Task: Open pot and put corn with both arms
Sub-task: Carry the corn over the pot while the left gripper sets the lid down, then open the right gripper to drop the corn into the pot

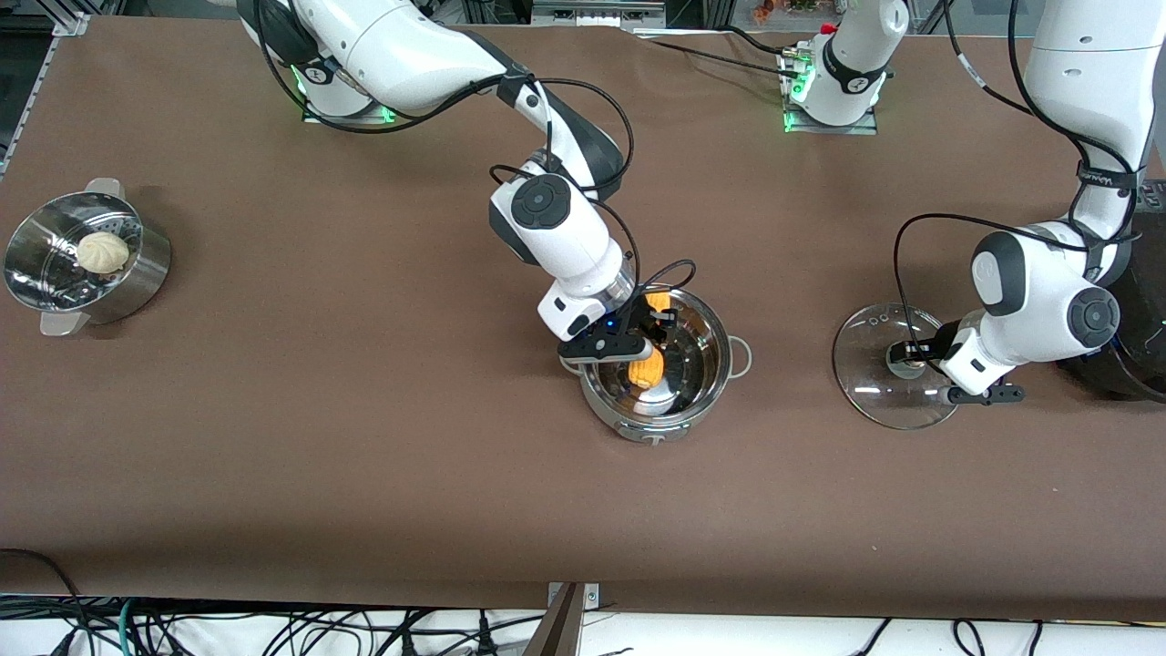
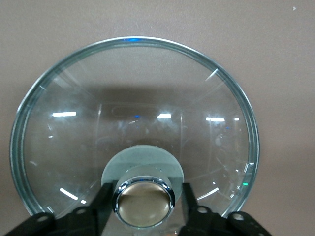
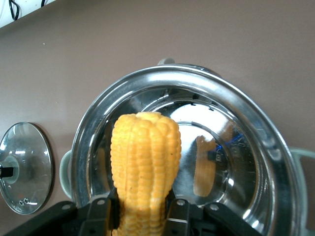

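The steel pot (image 1: 721, 366) stands uncovered in the middle of the table. My right gripper (image 1: 652, 343) is over the pot and shut on the yellow-orange corn cob (image 1: 646, 370), whose free end points down into the pot. In the right wrist view the corn (image 3: 145, 162) stands between the fingers (image 3: 101, 209) above the pot's rim (image 3: 261, 132). The clear glass lid (image 1: 873, 387) lies on the table toward the left arm's end. My left gripper (image 1: 911, 357) is opening around its knob (image 2: 143, 201); the lid's glass (image 2: 138, 108) fills the left wrist view.
A steel steamer pot (image 1: 137, 282) with a white bun (image 1: 102, 251) stands at the right arm's end of the table. A black rounded cooker (image 1: 1139, 337) sits at the left arm's end, beside the left arm's wrist. The lid also shows in the right wrist view (image 3: 27, 167).
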Robot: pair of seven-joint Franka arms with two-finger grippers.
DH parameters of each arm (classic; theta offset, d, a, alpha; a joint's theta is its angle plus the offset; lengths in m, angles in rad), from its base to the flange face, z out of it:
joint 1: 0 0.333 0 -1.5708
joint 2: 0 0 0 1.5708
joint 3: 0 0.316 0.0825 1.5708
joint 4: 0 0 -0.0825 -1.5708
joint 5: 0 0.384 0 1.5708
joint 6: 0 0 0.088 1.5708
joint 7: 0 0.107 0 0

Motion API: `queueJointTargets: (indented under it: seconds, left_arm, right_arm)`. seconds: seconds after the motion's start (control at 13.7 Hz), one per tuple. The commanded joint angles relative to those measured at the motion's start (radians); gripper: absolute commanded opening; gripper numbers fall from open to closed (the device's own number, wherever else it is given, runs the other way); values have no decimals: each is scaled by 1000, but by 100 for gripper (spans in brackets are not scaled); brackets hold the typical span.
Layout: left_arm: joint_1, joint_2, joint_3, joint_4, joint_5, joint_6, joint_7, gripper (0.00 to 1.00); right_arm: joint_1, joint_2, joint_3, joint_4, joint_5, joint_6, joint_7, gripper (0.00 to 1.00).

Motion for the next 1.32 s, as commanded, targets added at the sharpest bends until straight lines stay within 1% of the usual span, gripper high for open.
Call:
queueJointTargets:
  seconds: [0.0,0.07,0.15,0.22,0.37,0.44,0.51,0.59,0.73,0.8,0.88,0.95,1.02,1.17,1.24]
  left_arm:
    - [14,-28,-2,30,-29,-87,24,100]
    - [14,-50,1,47,-28,-122,24,100]
    - [14,-67,3,66,-26,-151,19,100]
    - [14,-89,3,78,-21,-174,19,100]
    - [14,-142,6,80,-11,-202,22,100]
    - [14,-165,7,80,-11,-236,18,100]
    - [14,-192,21,84,-11,-274,16,100]
    - [14,-210,33,110,-8,-320,19,100]
    - [14,-225,38,214,44,-474,12,100]
    - [14,-229,42,271,49,-551,1,100]
    - [14,-230,50,312,57,-613,-2,100]
    - [14,-235,64,340,64,-654,-2,100]
    - [14,-251,78,356,66,-678,-4,100]
    - [15,-299,87,356,71,-696,-1,100]
    - [15,-314,92,357,71,-702,-1,100]
  right_arm:
    - [-8,30,20,13,18,39,-18,10]
    - [-6,40,28,12,17,51,-17,12]
    - [-8,47,33,10,17,56,-17,23]
    - [-8,55,33,10,17,58,-17,40]
    - [-9,61,33,9,17,74,-17,63]
    - [-9,61,33,7,17,78,-17,100]
    - [-9,61,33,9,17,76,-21,100]
    - [-9,55,33,10,17,73,-21,100]
    - [-8,43,34,13,15,64,-23,100]
    - [-8,32,36,13,15,58,-23,100]
    - [-9,23,36,15,11,21,-23,100]
    - [-14,8,28,16,4,-49,-26,100]
    - [-21,-52,17,16,-3,-145,-55,100]
    - [-89,-167,0,7,-16,-342,-186,100]
    - [-142,-219,0,7,-10,-450,-251,100]
